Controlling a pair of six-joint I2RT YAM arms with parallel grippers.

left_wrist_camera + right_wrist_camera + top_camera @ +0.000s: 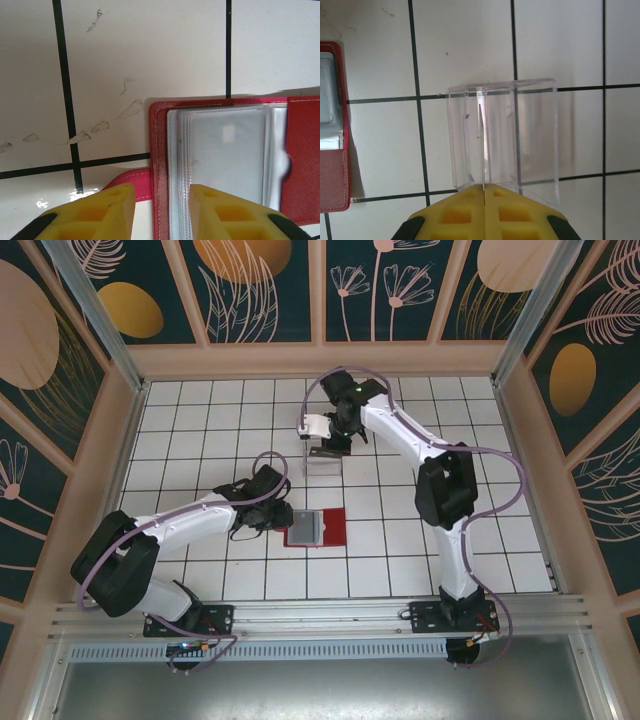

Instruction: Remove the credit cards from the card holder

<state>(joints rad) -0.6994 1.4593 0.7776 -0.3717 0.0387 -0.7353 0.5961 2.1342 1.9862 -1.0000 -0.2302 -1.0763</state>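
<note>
Red card holder (225,160) lies open, clear pockets showing, on the white-tiled surface (200,420); floral walls (260,290) beyond it. Left tool (161,200) stands half-open astride its edge, gripping nothing. Right tool (484,192) pinches a credit card (482,145).

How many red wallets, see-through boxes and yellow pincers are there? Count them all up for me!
red card holder: 1
clear plastic box: 1
yellow pincers, the left pincer and the right pincer: 2
Total: 4

Card holder (316,528) on tbl (200,420), box (322,462) behind
</note>
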